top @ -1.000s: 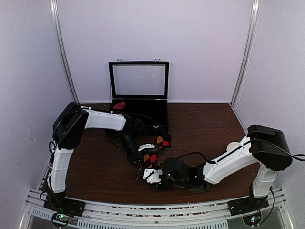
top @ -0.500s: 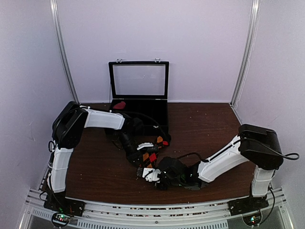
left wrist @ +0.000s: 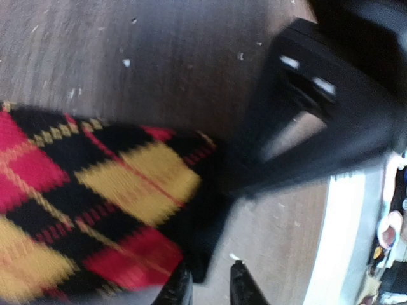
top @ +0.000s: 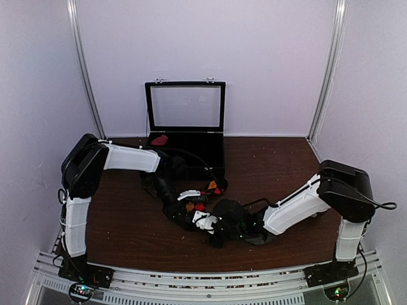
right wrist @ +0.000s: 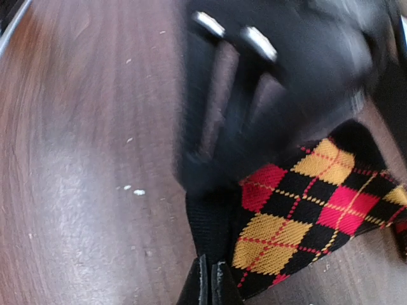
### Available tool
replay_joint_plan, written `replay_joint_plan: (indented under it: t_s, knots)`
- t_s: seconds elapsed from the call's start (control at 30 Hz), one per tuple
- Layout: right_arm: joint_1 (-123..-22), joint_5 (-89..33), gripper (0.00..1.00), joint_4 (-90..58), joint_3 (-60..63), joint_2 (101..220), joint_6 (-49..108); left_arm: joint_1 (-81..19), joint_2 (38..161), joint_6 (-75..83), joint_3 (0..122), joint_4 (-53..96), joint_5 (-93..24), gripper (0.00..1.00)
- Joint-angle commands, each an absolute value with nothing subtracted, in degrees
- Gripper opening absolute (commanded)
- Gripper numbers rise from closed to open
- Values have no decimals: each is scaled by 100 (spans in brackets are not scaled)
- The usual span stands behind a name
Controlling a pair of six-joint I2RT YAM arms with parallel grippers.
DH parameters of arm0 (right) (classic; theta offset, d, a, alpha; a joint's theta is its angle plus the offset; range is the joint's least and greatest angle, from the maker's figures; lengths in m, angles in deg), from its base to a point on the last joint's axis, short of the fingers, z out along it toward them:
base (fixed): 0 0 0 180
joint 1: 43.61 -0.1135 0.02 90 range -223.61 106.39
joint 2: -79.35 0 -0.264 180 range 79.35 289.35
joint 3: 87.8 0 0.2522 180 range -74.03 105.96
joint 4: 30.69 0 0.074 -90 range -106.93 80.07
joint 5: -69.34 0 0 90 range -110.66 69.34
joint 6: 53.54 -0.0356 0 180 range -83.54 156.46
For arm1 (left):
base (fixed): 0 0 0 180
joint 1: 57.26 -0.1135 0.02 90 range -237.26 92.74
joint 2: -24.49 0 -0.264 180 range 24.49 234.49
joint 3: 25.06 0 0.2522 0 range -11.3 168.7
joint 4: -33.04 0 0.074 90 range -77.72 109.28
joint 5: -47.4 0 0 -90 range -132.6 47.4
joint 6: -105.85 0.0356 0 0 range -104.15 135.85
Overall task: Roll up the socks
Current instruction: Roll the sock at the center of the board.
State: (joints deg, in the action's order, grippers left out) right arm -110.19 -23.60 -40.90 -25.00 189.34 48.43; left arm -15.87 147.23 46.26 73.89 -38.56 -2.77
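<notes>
The black sock with red and orange argyle diamonds (top: 198,206) lies bunched on the brown table between my two grippers. My left gripper (top: 188,216) is open. In the left wrist view (left wrist: 210,289) the sock (left wrist: 114,184) has its black corner in the gap, next to the left finger. My right gripper (top: 205,219) is shut on the sock's black cuff, as the right wrist view (right wrist: 211,283) shows below the sock (right wrist: 305,190). A red-pink item (top: 159,140) lies in the case, too small to tell whether it is the pink sock.
A black case (top: 216,149) with its glass lid raised stands at the back of the table. The left arm's black body (right wrist: 273,76) fills the top of the right wrist view. The right gripper's body (left wrist: 318,127) crosses the left wrist view. Walls close both sides.
The right gripper has moved away from the near edge and the left one a little left, taking the argyle sock with them. The right arm reaches about as far left as before. The sock looks more bunched.
</notes>
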Motion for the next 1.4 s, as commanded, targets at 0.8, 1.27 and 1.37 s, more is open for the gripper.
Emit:
replay_joint_plan:
  t_s: [0.8, 1.27, 1.37]
  knots:
    - [-9839, -6110, 0, -1702, -877, 20066, 304, -1064, 12054, 6721, 4951, -2089, -1928, 45]
    - [-9468, -7083, 0, -2376, -1293, 20151, -1175, -276, 12547, 7277, 5154, -1179, -3242, 40]
    - [-9436, -7223, 0, -2337, -1209, 20219, -1324, -173, 12696, 7324, 5192, -1093, -3427, 36]
